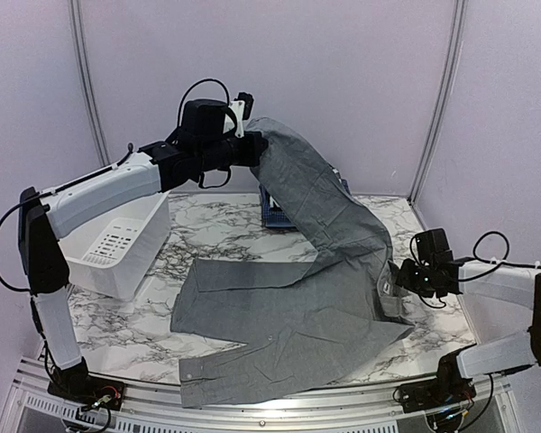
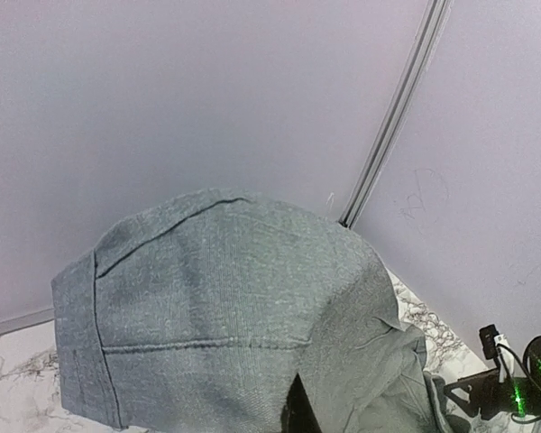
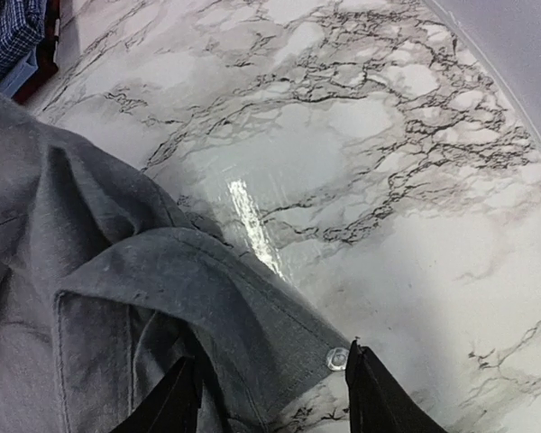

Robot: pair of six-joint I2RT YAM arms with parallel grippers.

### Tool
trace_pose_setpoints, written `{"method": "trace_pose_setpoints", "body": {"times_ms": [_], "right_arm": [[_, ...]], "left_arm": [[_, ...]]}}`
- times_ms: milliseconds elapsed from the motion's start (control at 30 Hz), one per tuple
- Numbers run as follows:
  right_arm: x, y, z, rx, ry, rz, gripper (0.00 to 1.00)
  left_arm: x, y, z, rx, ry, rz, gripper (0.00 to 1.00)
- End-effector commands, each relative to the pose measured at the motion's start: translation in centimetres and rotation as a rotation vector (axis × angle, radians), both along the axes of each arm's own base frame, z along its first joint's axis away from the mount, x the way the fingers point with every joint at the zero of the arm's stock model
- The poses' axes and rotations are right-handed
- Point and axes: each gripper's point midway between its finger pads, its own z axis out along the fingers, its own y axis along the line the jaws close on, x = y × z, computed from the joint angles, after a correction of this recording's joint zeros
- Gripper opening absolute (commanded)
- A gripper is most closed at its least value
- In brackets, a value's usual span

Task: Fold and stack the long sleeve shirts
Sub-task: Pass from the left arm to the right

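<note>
A plain grey long sleeve shirt (image 1: 288,307) lies spread over the near half of the marble table (image 1: 216,230). One end of it is pulled high up toward the back. My left gripper (image 1: 255,144) holds that raised end, shut on the cloth. In the left wrist view the grey shirt (image 2: 225,307) drapes over the fingers, and only a dark sliver of one finger (image 2: 297,410) shows. My right gripper (image 1: 398,280) sits low at the shirt's right edge. Its jaws stand open (image 3: 270,388) on either side of a buttoned corner (image 3: 337,358) of the grey shirt (image 3: 117,298).
A white plastic tub (image 1: 117,244) stands at the left of the table under the left arm. A folded blue checked shirt (image 1: 272,215) lies at the back centre behind the raised cloth, and shows in the right wrist view's corner (image 3: 13,36). Pale walls close in all round.
</note>
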Motion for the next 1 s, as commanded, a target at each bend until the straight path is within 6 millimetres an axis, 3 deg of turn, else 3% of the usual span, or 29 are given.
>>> {"method": "trace_pose_setpoints", "body": {"times_ms": [0, 300, 467, 567, 733, 833, 900, 967], "right_arm": [[2.2, 0.9, 0.0, 0.057, -0.06, 0.005, 0.49], [5.7, 1.7, -0.5, 0.045, -0.065, 0.039, 0.4], [6.5, 1.1, -1.1, 0.017, -0.041, 0.018, 0.11], [6.0, 0.2, -1.7, 0.004, -0.008, -0.006, 0.0], [4.8, -1.9, -2.3, -0.013, 0.035, -0.058, 0.0], [4.4, -2.4, -1.6, -0.013, 0.033, -0.064, 0.01], [4.4, -2.2, -0.1, -0.012, 0.013, -0.047, 0.11], [4.5, -1.6, 2.1, -0.012, -0.043, -0.008, 0.3]], "left_arm": [[0.9, 0.0, 0.8, 0.005, -0.028, 0.005, 0.0], [1.9, -0.2, 1.9, -0.017, -0.048, -0.001, 0.0], [2.9, -1.5, 2.4, -0.053, -0.055, -0.036, 0.0], [3.3, -3.1, 2.6, -0.092, -0.055, -0.095, 0.0], [4.1, -5.8, 2.2, -0.16, -0.03, -0.175, 0.0], [4.2, -7.6, 1.1, -0.204, 0.011, -0.242, 0.0], [3.5, -8.9, 0.4, -0.237, 0.046, -0.314, 0.0], [2.4, -10.3, -0.1, -0.263, 0.074, -0.386, 0.0]]}}
